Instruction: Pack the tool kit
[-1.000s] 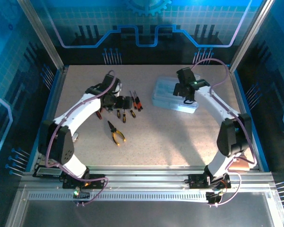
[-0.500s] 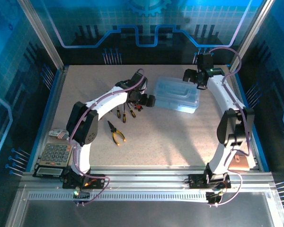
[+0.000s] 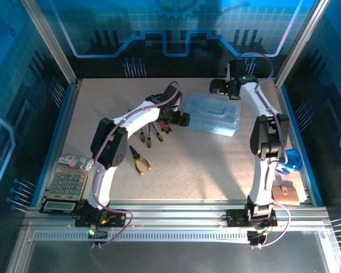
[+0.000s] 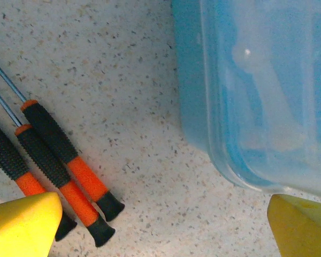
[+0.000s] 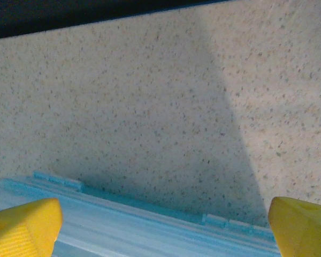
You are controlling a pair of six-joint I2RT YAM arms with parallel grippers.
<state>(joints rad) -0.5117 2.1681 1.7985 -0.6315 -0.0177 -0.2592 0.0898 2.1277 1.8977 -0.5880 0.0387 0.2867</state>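
Observation:
The pale-blue tool kit box (image 3: 213, 114) lies lid-down-shut at the back middle of the table. My left gripper (image 3: 183, 120) is open just left of the box. In the left wrist view its yellow fingertips (image 4: 22, 225) straddle bare table between the box corner (image 4: 267, 91) and orange-and-black screwdrivers (image 4: 69, 160). Several screwdrivers (image 3: 153, 133) lie left of the box, and the yellow-handled pliers (image 3: 140, 160) lie nearer the front. My right gripper (image 3: 219, 86) is open at the box's far edge (image 5: 123, 227), holding nothing.
A grey calculator (image 3: 65, 190) sits at the front left with a small packet (image 3: 74, 161) behind it. A blue round object (image 3: 294, 161) and a tan item (image 3: 287, 193) lie at the right. Bare table lies behind the box (image 5: 150, 96).
My left gripper swung right from the screwdrivers to the box's left side. My right gripper left the top of the box and moved to its far edge.

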